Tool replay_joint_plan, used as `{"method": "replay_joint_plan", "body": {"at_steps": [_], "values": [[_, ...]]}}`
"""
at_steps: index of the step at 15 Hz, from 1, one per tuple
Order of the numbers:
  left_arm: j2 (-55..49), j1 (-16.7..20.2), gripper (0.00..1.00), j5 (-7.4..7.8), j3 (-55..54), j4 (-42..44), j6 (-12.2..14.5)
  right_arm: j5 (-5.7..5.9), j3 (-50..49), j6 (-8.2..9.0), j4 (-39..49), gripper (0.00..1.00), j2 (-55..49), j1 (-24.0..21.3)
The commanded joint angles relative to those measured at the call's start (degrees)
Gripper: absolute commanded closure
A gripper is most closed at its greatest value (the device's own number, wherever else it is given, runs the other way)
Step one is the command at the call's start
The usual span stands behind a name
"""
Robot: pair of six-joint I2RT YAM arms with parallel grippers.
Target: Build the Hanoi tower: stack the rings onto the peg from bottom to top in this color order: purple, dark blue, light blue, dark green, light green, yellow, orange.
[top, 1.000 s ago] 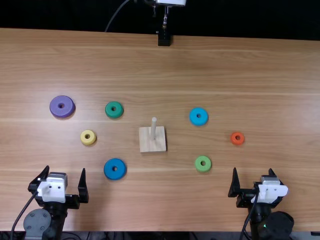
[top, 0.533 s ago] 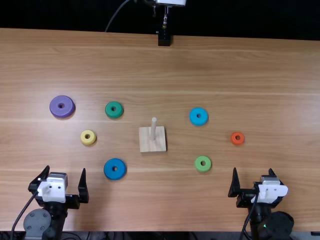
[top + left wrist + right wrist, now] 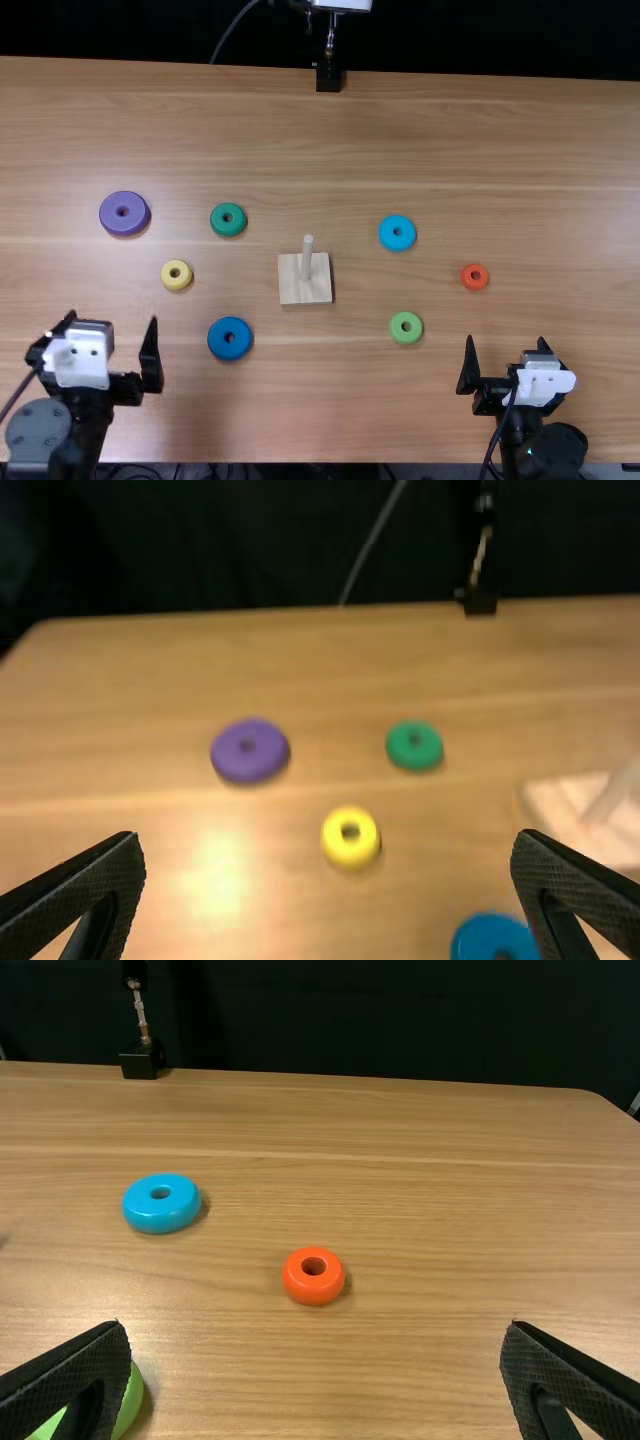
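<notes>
Light-brown wooden table (image 3: 400, 120) | left black two-fingered gripper (image 3: 112, 316), lower left, gapes wide | round purple ring (image 3: 125, 224) lies upper left, well apart from it | right black gripper (image 3: 506, 339), lower right, stands wide

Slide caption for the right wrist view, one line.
Light blue ring and orange ring on the table, light green ring partly behind the open right claw.

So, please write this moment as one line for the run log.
peg: bare | seven rings: flat on table | left gripper: open, empty | right gripper: open, empty | next: likely purple ring
</notes>
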Motion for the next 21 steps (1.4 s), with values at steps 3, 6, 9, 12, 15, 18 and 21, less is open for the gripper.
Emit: {"method": "replay_joint_plan", "body": {"at_steps": [3, 6, 9, 12, 15, 18, 21], "values": [[19.20, 6.03, 0.00, 1.30, 20.64, -15.66, 1.15, -0.40, -4.58, 0.07, -2.17, 0.00, -0.73, -0.45], [36.42, 7.61, 0.00, 0.46, 35.58, -22.41, 1.04, -0.40, -4.58, 0.07, -2.17, 0.00, -0.73, -0.45], [54.00, 8.31, 0.00, 0.14, 45.86, -23.88, 0.41, -0.40, -4.58, 0.07, -2.17, 0.00, -0.73, -0.45], [69.47, 8.31, 0.00, 0.14, 54.39, -26.41, 0.52, -0.40, -4.58, 0.07, -2.17, 0.00, -0.73, -0.45], [80.98, 8.14, 0.00, 0.25, 57.90, -26.41, 1.15, -0.40, -4.58, 0.07, -2.17, 0.00, -0.73, -0.45], [88.98, 7.70, 0.00, 0.46, 59.84, -25.57, 1.15, -0.40, -4.58, 0.07, -2.17, 0.00, -0.73, -0.45], [95.75, 7.43, 0.00, 0.35, 61.07, -24.62, 1.15, -0.40, -4.58, 0.07, -2.17, 0.00, -0.73, -0.45]]}}
